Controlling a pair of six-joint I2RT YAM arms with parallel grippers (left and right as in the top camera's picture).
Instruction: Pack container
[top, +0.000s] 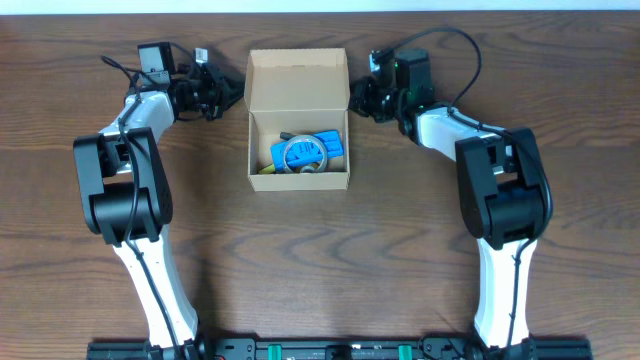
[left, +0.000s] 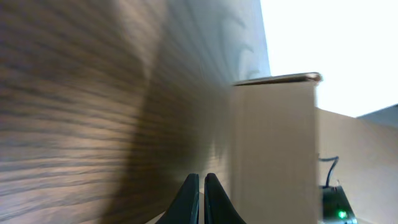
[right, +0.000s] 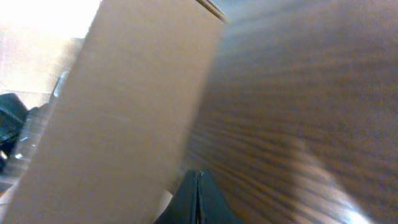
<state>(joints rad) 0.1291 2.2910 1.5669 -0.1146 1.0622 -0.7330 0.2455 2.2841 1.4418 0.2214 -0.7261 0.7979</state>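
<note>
Left gripper and right gripper, pinched shut and empty, flank the cardboard box. Uneven pushes on its flap could skew it.

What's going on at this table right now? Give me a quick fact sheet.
Box: open, flap up, mid-table
Inside: blue packet
Left pincer: shut, empty, beside the box's left
Right pincer: shut, empty, beside the box's right
Table: dark wood grain
</note>
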